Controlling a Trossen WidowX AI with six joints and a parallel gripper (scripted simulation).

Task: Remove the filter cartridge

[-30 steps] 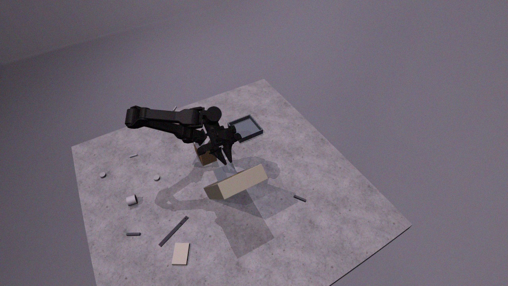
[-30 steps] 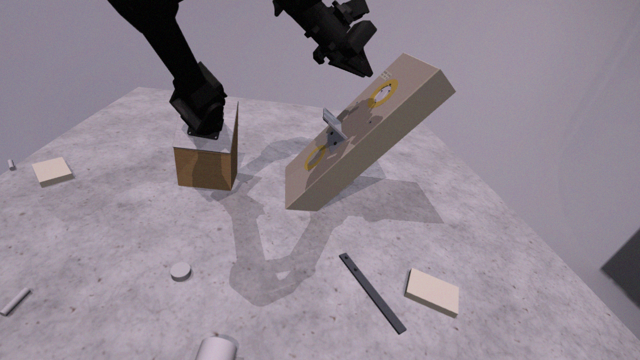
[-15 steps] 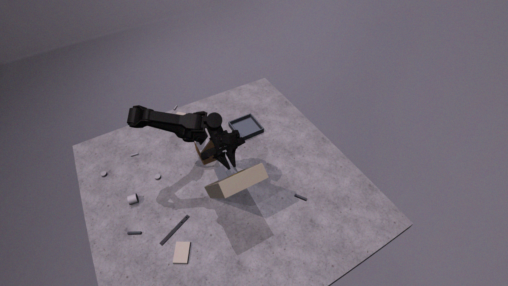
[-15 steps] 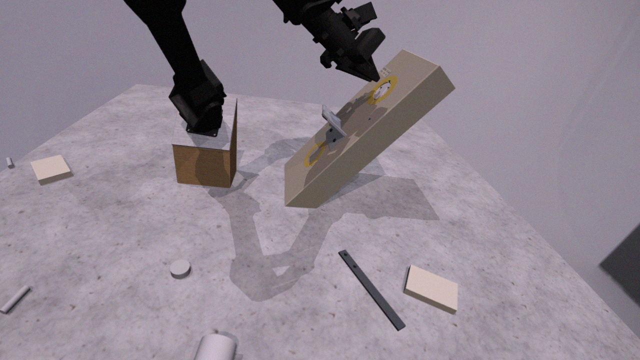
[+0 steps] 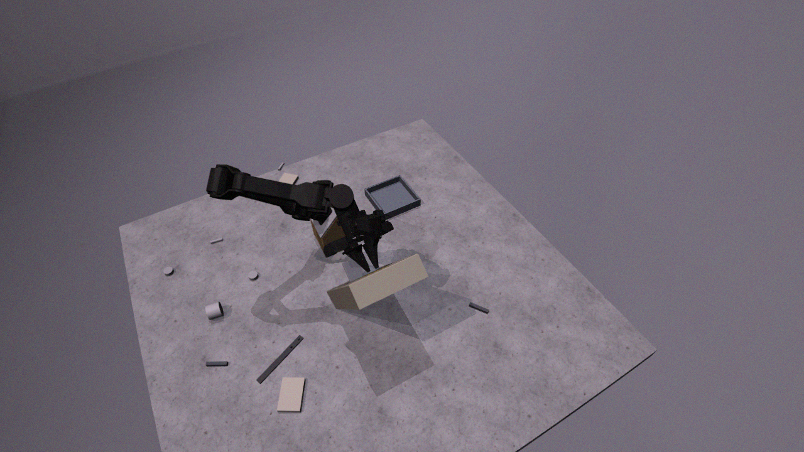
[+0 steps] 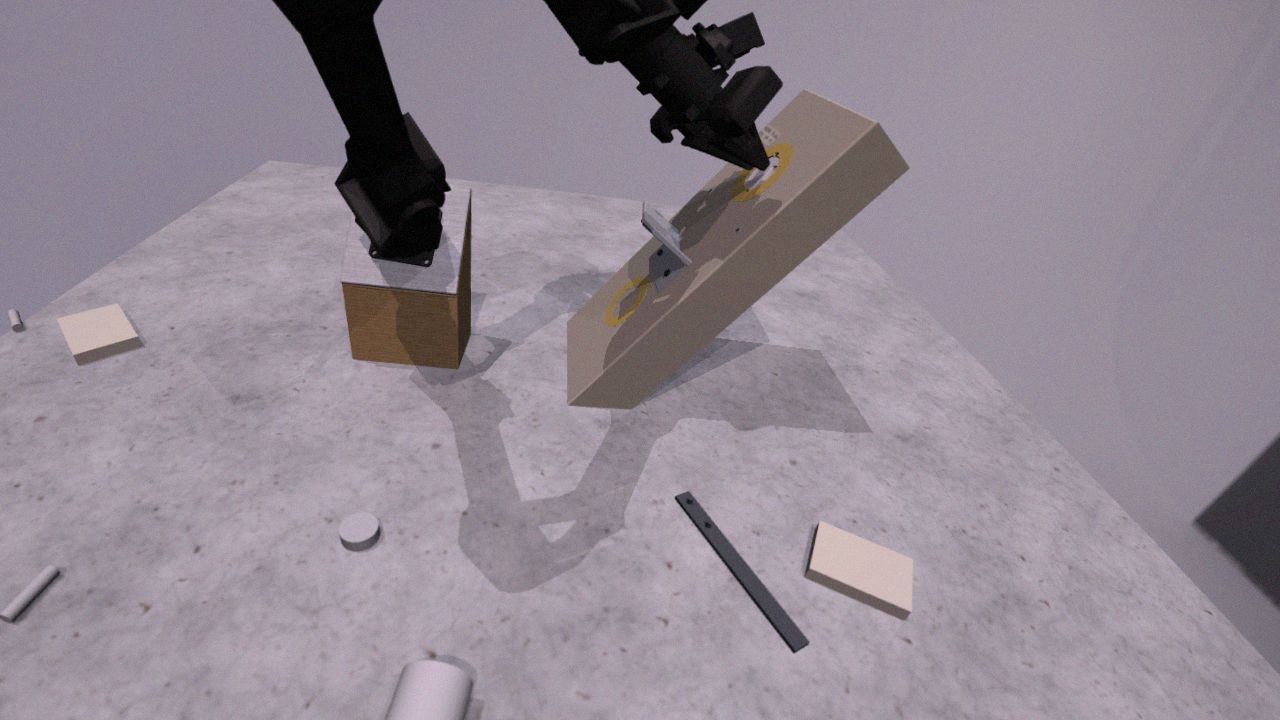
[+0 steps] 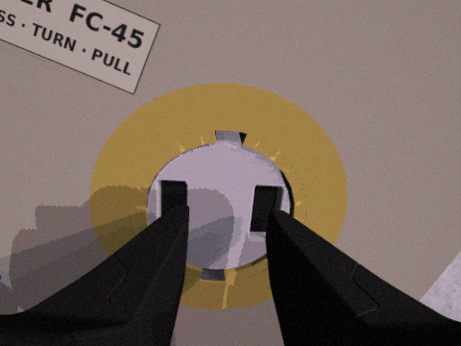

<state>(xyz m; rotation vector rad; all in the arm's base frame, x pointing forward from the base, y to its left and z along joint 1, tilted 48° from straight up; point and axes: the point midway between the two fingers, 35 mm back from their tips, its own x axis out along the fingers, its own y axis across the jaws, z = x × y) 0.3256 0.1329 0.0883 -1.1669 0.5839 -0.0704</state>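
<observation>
Reaching down with the tool (image 7: 221, 211) to the face of the filter cartridge (image 7: 221, 167), one dark fingertip at the left slot (image 7: 173, 188), the other at the right slot (image 7: 268, 198). Cannot tell from the wrist view whether inside the slots or only at their mouths. Released partway, with a gap between the fingers and nothing gripped in it.

Sits flush in the service panel (image 6: 716, 268), pale grey and round, framed by a yellow ring (image 7: 129, 154), with small notches at the ring's inner edge above and below. Reads "FC-45" and "TURN · PULL" on the white label (image 7: 71, 26) up and to the left, the rest cut off by the frame.

Seen from the exterior view: leans as a tan slab on the worktop (image 6: 223, 429), high end to the right, with the tool (image 6: 756, 161) at the upper ring. Carries a small grey bracket (image 6: 664, 241) mid-slope and a second yellow ring (image 6: 626, 300) lower down. Stands mounted on a wooden block (image 6: 402, 322), just left of the panel.

Seen from the top view: lies apart from the panel (image 5: 382, 280), a dark-rimmed tray (image 5: 410, 189), beyond the arm, nothing visible inside.
</observation>
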